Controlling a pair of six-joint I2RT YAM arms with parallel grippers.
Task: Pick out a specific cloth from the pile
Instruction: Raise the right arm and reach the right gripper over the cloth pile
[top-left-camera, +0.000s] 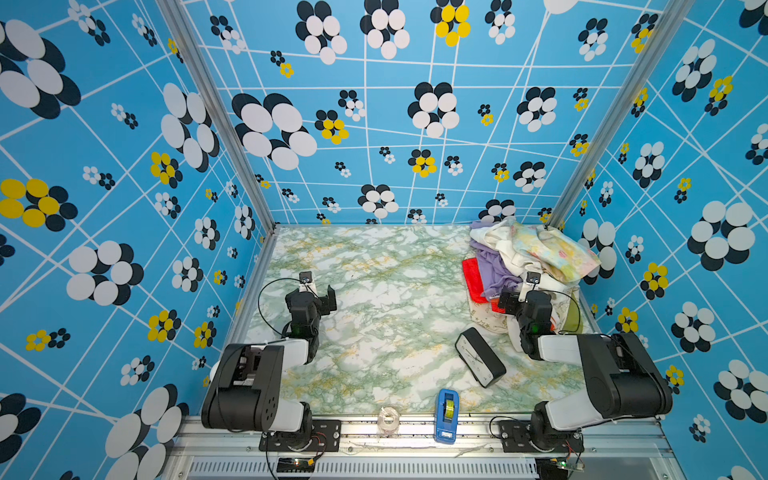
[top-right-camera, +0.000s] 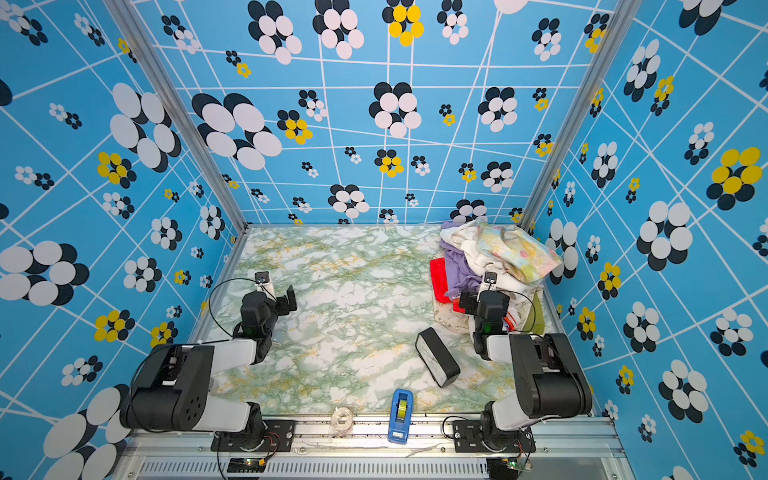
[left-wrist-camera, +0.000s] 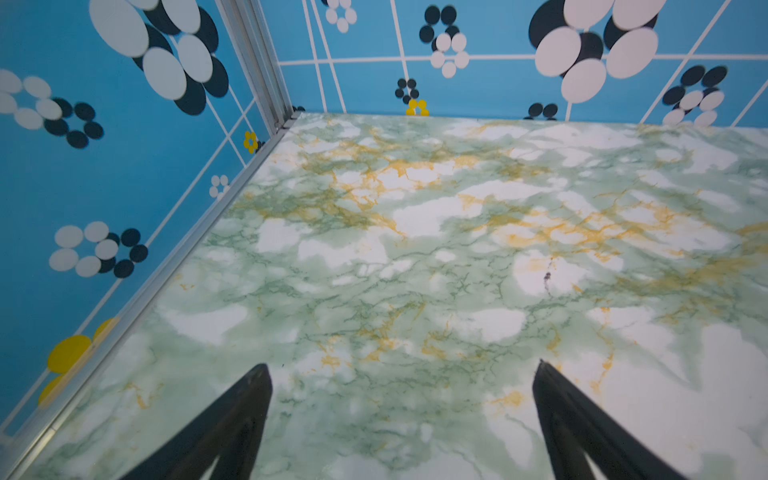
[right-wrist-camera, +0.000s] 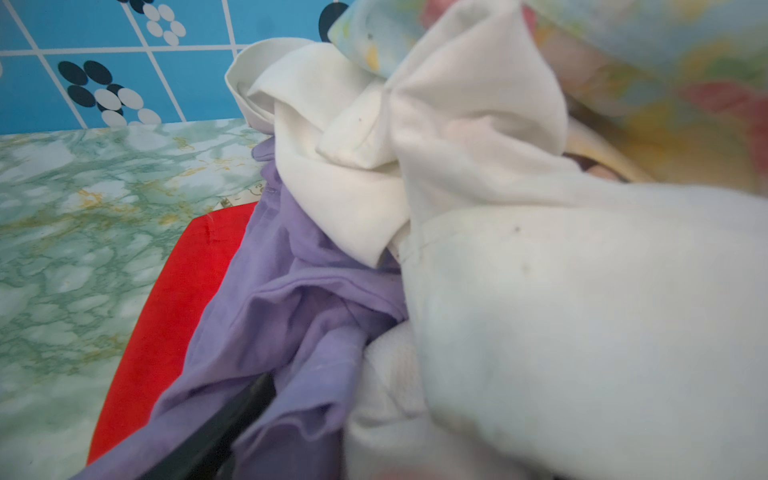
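Two risks hang over the lavender cloth (right-wrist-camera: 291, 311), which lies just beyond the clock (top-left-camera: 480, 361), toward the back wall, at the edge of the pile (top-left-camera: 540, 253) nearest the clock. First, a white cloth (right-wrist-camera: 540, 291) is draped over part of it. Your right claw (top-left-camera: 524, 293) is spread as wide as it goes with nothing pinched. One finger (right-wrist-camera: 232, 419) rests on the lavender folds, and the other is hidden under the white. Close now and I judge you would catch both fabrics. Second, the lavender lies on a red cloth (right-wrist-camera: 166, 332). Bite too deep and the red is likely to come up with it, and a hard pull may drag the whole heap toward the clock.

Your right arm reaches past the clock on its right side, wrist low and pitched down into the fabrics. Your left claw (left-wrist-camera: 403, 374) hovers well to the left of the clock over the bare table (left-wrist-camera: 415, 249), jaws wide apart, holding nothing.
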